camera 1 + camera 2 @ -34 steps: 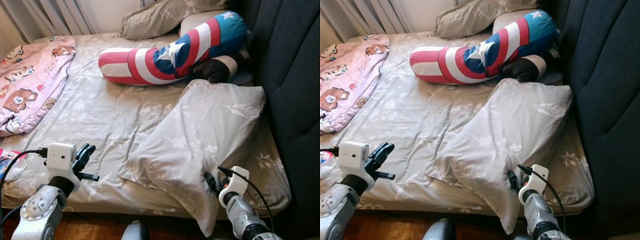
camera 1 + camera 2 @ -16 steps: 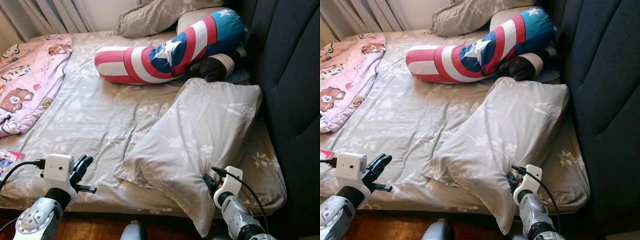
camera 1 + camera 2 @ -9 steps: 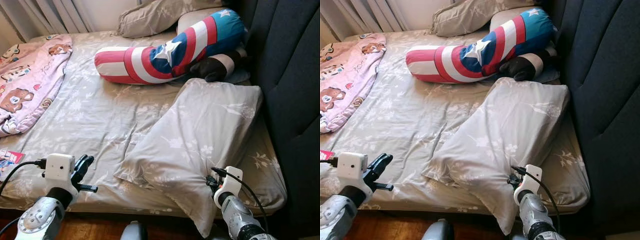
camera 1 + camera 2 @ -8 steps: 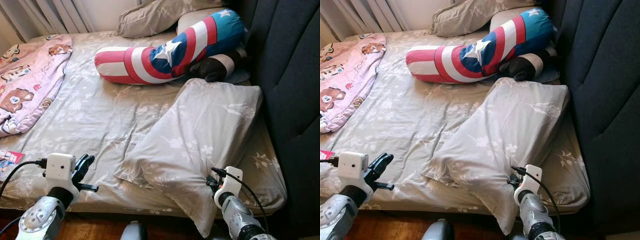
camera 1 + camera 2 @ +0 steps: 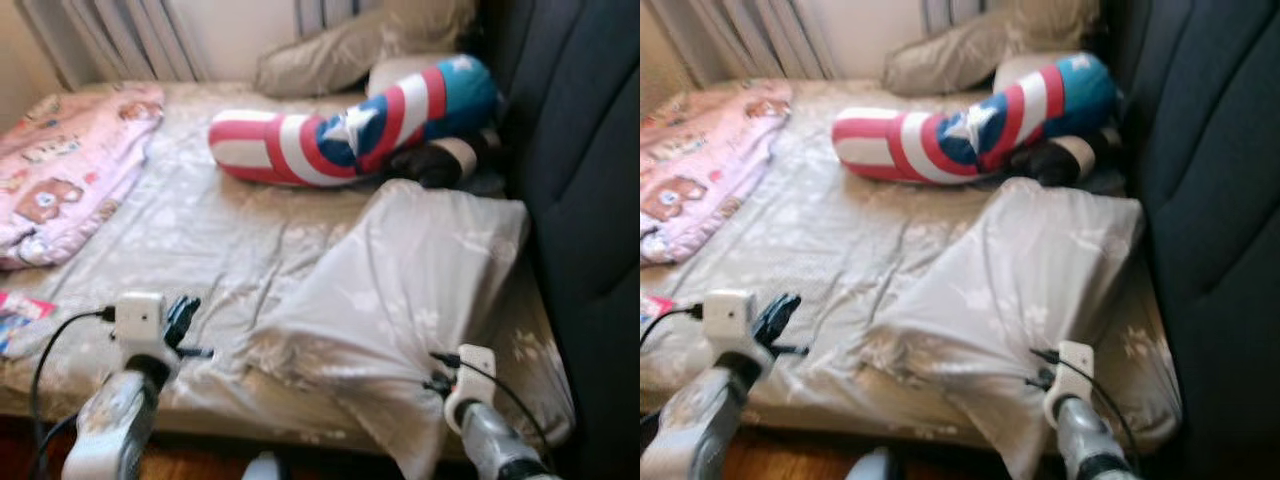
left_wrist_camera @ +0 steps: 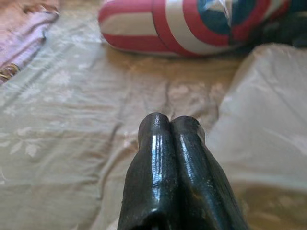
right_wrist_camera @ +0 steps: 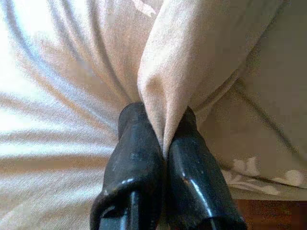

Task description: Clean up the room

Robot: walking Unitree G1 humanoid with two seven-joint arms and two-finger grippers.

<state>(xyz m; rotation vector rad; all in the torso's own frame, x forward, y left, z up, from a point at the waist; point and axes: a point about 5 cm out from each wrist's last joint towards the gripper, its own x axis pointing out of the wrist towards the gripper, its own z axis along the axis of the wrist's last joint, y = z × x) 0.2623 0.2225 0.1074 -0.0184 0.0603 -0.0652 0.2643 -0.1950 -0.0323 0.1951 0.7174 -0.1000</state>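
A large grey floral pillow (image 5: 400, 290) lies slanted on the right side of the bed, its near corner hanging over the mattress edge. My right gripper (image 7: 162, 129) is shut on a fold of that pillow's cloth at its near corner; the same gripper (image 5: 437, 383) is low at the bed's front edge. My left gripper (image 5: 182, 315) hovers over the sheet near the front left and its fingers (image 6: 170, 129) are pressed together with nothing between them.
A red, white and blue star bolster (image 5: 350, 125) lies across the head of the bed with a dark plush (image 5: 440, 160) beside it. Another grey pillow (image 5: 340, 55) is behind. A pink bear blanket (image 5: 60, 180) covers the left. A dark headboard (image 5: 580, 180) stands at right.
The whole picture has shifted and blurred, so the camera has moved. Both grippers keep their places; the right one is still closed on the pillow corner.
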